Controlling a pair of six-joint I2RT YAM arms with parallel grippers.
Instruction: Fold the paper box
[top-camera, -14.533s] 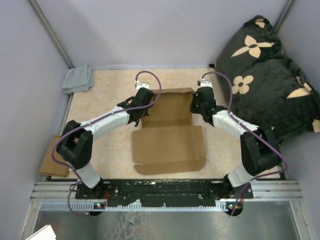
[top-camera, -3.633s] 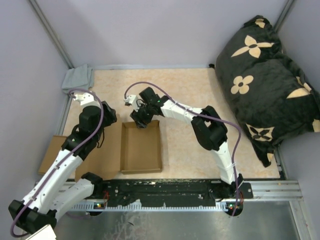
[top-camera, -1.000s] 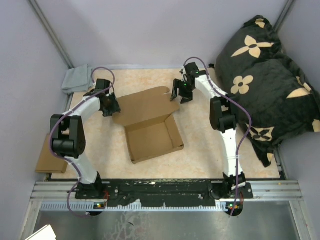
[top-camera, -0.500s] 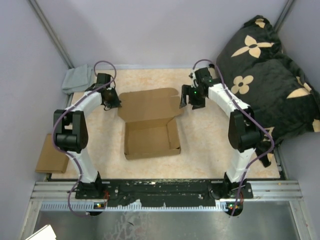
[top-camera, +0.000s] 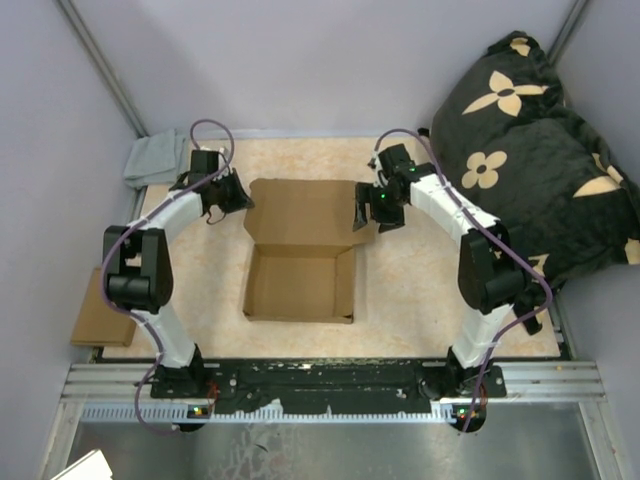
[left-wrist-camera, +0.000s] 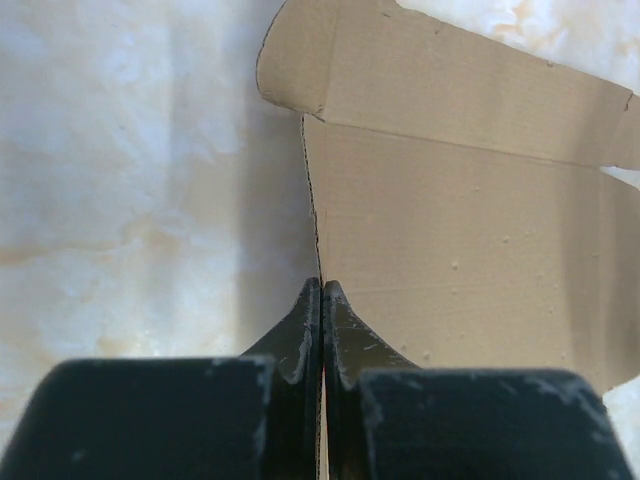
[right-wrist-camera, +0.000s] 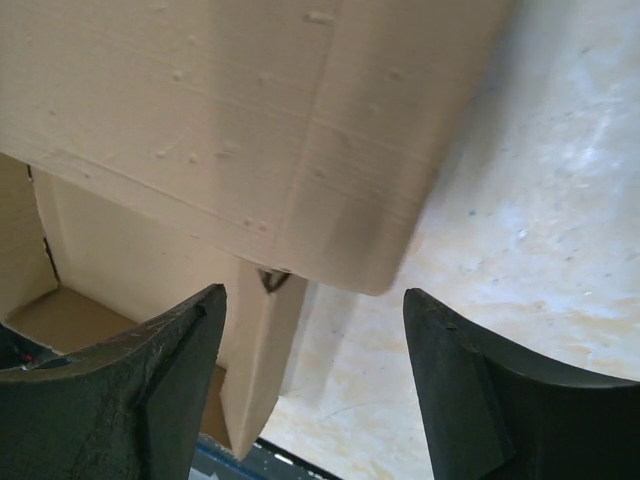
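Observation:
The paper box (top-camera: 298, 285) lies in the middle of the table as an open brown tray, its lid (top-camera: 305, 210) laid out flat behind it. At the lid's left edge my left gripper (top-camera: 240, 195) is pinched on the cardboard; in the left wrist view the lid (left-wrist-camera: 470, 230) has its thin edge running in between the shut fingertips of my left gripper (left-wrist-camera: 322, 287). My right gripper (top-camera: 365, 212) hovers at the lid's right edge. In the right wrist view my right gripper (right-wrist-camera: 315, 298) stands open astride the lid's rounded corner (right-wrist-camera: 380, 150), not touching it, above a side wall (right-wrist-camera: 255, 350).
A grey cloth (top-camera: 155, 158) lies at the back left corner. A black pillow with tan flowers (top-camera: 530, 150) fills the right side. A smaller cardboard rectangle (top-camera: 100, 310) sits off the table's left edge. The arms' base rail (top-camera: 330, 378) runs along the near edge.
The box has turned clockwise and now lies square to the table. My left gripper has shut on the lid's left edge. The right gripper has shifted toward the lid's right corner and opened.

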